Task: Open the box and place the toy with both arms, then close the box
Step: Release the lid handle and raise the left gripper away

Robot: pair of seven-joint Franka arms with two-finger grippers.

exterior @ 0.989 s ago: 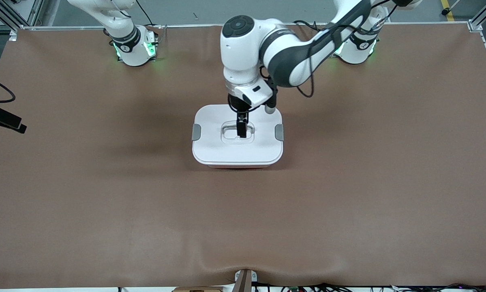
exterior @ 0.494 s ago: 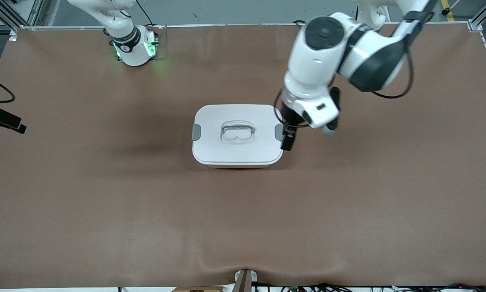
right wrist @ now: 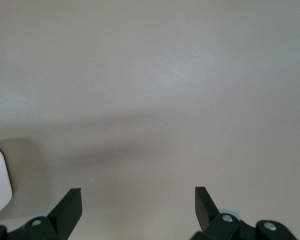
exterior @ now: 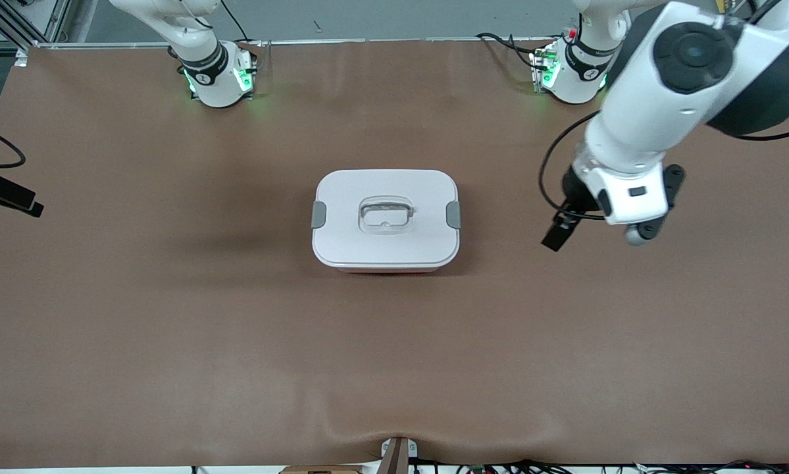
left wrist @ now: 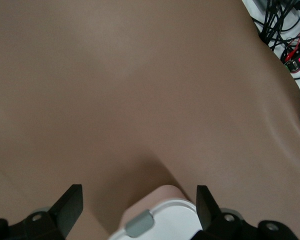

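A: What is the front view showing that the wrist views are not?

B: The whole box [exterior: 385, 220], lid on, sitting at centre frame on the table [exterior: 170, 329]. The left wrist view is catching only one corner and a grey latch [left wrist: 139, 223] at its lower edge.

A: And the jaws?

B: The left gripper [exterior: 555, 236] is hanging over bare table at right of frame, fingers [left wrist: 70, 205] spread wide, holding nothing. The right gripper [right wrist: 138, 207] is only partly in frame at the far left edge, likewise wide apart and empty.
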